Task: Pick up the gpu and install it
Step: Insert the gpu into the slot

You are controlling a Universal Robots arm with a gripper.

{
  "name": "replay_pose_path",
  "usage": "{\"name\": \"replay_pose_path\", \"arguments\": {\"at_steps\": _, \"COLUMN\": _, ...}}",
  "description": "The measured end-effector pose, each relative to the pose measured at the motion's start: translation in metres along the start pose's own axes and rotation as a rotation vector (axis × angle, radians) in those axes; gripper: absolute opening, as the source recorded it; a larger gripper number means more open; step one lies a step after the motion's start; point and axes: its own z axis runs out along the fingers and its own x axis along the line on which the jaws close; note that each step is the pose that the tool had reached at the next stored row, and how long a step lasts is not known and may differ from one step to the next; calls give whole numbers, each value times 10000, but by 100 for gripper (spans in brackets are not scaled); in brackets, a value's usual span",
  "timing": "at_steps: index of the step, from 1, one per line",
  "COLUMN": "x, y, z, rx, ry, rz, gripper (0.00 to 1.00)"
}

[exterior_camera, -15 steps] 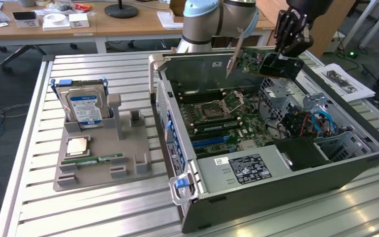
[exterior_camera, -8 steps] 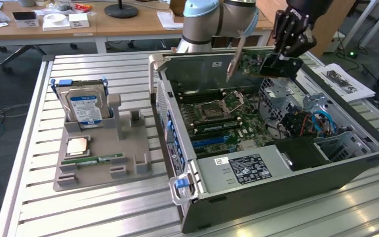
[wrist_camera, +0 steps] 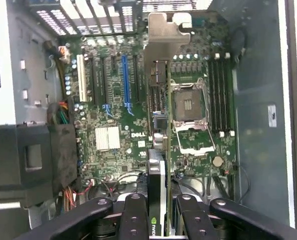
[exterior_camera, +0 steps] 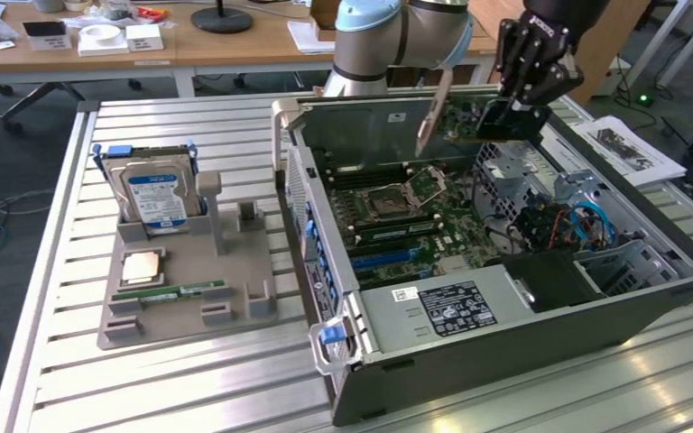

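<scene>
In the exterior view the black multi-fingered gripper (exterior_camera: 507,122) is clenched on the gpu (exterior_camera: 457,115) — a thin flat circuit card with a green-brown face and a silvery metal end bracket. It holds the card in the air over the open dark-grey metal computer case (exterior_camera: 503,347). The hold takes in only one end of the card. My judgement is that the free end could swing or twist in the fingers, and the bracket could then catch on the case's rear frame on the way down. The card runs out sideways from the fingertips, bracket end farthest from them. The green motherboard (exterior_camera: 437,225) lies well below the gripper.

In the wrist view the gripper (wrist_camera: 161,222) has dark fingers (wrist_camera: 133,215) on either side of the gpu (wrist_camera: 157,175), which is seen edge-on and reaches straight ahead of them. Beneath it lies the square silver processor socket (wrist_camera: 188,105), while the long blue expansion slot (wrist_camera: 124,80) sits off to one side of the card's line. The risk here — as I judge it — is misalignment. Pressed down off the slot, the card's edge would strike board components or the socket rather than seat.
</scene>
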Motion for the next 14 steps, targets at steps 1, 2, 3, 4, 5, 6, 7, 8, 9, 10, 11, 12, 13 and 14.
{"name": "replay_pose_path", "arguments": {"at_steps": 1, "x": 0, "y": 0, "z": 0, "rx": -4, "ry": 7, "rz": -139, "gripper": 27}}
{"name": "replay_pose_path", "arguments": {"at_steps": 2, "x": 0, "y": 0, "z": 1, "rx": -10, "ry": 14, "rz": -281, "gripper": 27}}
{"name": "replay_pose_path", "arguments": {"at_steps": 3, "x": 0, "y": 0, "z": 1, "rx": -14, "ry": 21, "rz": -421, "gripper": 27}}
{"name": "replay_pose_path", "arguments": {"at_steps": 4, "x": 0, "y": 0, "z": 2, "rx": -18, "ry": 28, "rz": -559, "gripper": 27}}
{"name": "replay_pose_path", "arguments": {"at_steps": 5, "x": 0, "y": 0, "z": 2, "rx": -23, "ry": 36, "rz": -696, "gripper": 27}}
{"name": "replay_pose_path", "arguments": {"at_steps": 6, "x": 0, "y": 0, "z": 3, "rx": -28, "ry": 43, "rz": -844, "gripper": 27}}
{"name": "replay_pose_path", "arguments": {"at_steps": 7, "x": 0, "y": 0, "z": 4, "rx": -32, "ry": 50, "rz": -984, "gripper": 27}}
{"name": "replay_pose_path", "arguments": {"at_steps": 8, "x": 0, "y": 0, "z": 4, "rx": -37, "ry": 58, "rz": -1127, "gripper": 27}}
{"name": "replay_pose_path", "arguments": {"at_steps": 9, "x": 0, "y": 0, "z": 5, "rx": -44, "ry": 69, "rz": -1355, "gripper": 27}}
{"name": "replay_pose_path", "arguments": {"at_steps": 10, "x": 0, "y": 0, "z": 5, "rx": -45, "ry": 72, "rz": -1409, "gripper": 27}}
{"name": "replay_pose_path", "arguments": {"at_steps": 11, "x": 0, "y": 0, "z": 5, "rx": -46, "ry": 72, "rz": -1410, "gripper": 27}}
{"name": "replay_pose_path", "arguments": {"at_steps": 12, "x": 0, "y": 0, "z": 5, "rx": -46, "ry": 72, "rz": -1410, "gripper": 27}}
{"name": "replay_pose_path", "arguments": {"at_steps": 13, "x": 0, "y": 0, "z": 5, "rx": -46, "ry": 72, "rz": -1411, "gripper": 27}}
{"name": "replay_pose_path", "arguments": {"at_steps": 14, "x": 0, "y": 0, "z": 5, "rx": -46, "ry": 71, "rz": -1411, "gripper": 27}}
